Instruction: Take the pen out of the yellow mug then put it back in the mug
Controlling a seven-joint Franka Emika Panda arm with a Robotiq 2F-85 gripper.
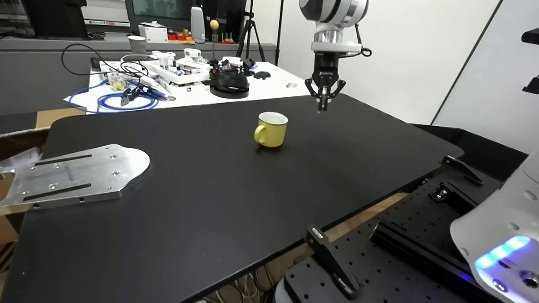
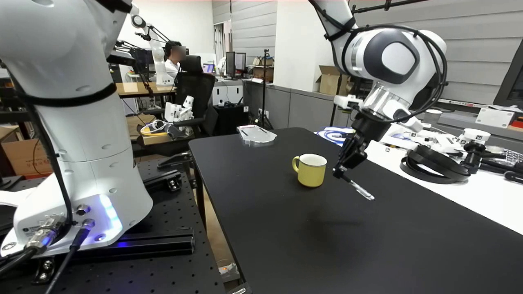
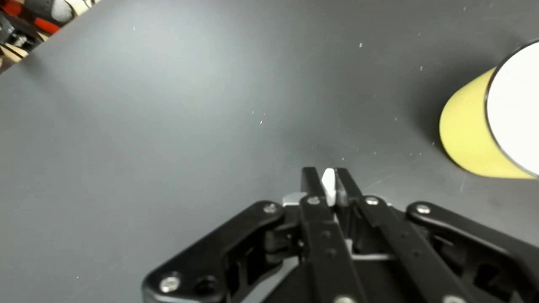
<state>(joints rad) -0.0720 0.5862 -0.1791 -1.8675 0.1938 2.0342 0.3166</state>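
Observation:
The yellow mug (image 1: 276,131) stands upright on the black tabletop (image 1: 202,202), with a white inside. It also shows in an exterior view (image 2: 311,173) and at the right edge of the wrist view (image 3: 469,130), partly cut off. My gripper (image 2: 340,170) is shut on the pen (image 2: 360,189), which slants out from the fingertips above the tabletop, beside the mug and apart from it. In the wrist view a white end of the pen (image 3: 329,185) shows between the fingertips (image 3: 326,171). The gripper (image 1: 323,106) hangs beyond the mug in an exterior view; the pen is barely visible there.
A silver metal plate (image 1: 84,172) lies at a table edge, also seen in an exterior view (image 2: 257,134). A white table (image 1: 290,86) with cables, white parts and a black round object (image 1: 229,84) adjoins the black tabletop. The robot base (image 2: 77,196) stands beside the tabletop.

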